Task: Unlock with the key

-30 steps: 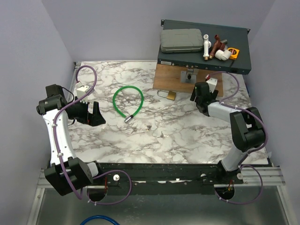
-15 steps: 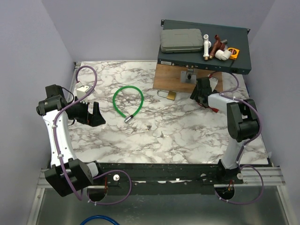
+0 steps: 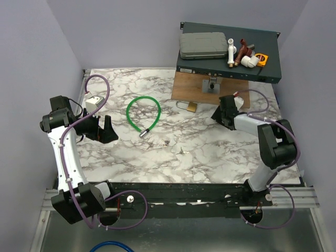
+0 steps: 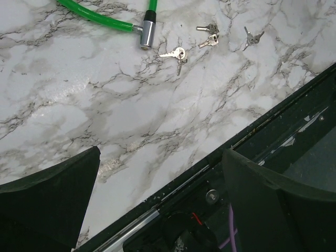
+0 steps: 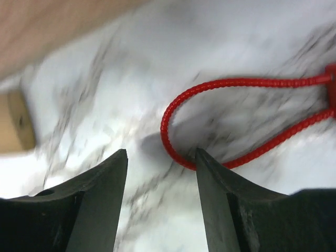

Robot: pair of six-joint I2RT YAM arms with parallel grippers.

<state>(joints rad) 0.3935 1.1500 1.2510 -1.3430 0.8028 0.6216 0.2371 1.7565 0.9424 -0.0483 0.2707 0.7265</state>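
Two arms over marble table (image 3: 210, 152). Left gripper (image 3: 100, 128) hangs above the table's left side, jaws spread wide, nothing between them; the wrist view shows bare marble under the left gripper (image 4: 161, 157). Right gripper (image 3: 223, 111) sits low near the front edge of the wooden board (image 3: 191, 86), just right of the brass padlock (image 3: 187, 106). Its jaws are apart with a clear gap and hold nothing. In the right wrist view the red cord loop (image 5: 220, 84) is raised off the marble just ahead of the right gripper (image 5: 160, 152). The loop's bend sits at the tip of the finger on that view's right side (image 5: 210, 173); cannot tell if it touches. The key (image 5: 332, 84) is at the frame's right edge, only a blurred red end showing, metal part not visible. Green cable loop (image 3: 143, 113) lies mid-left on the table, its metal end near three sets of loose silver keys (image 4: 178, 53). Dark rack box (image 3: 231, 68) with odd parts stands behind the board.
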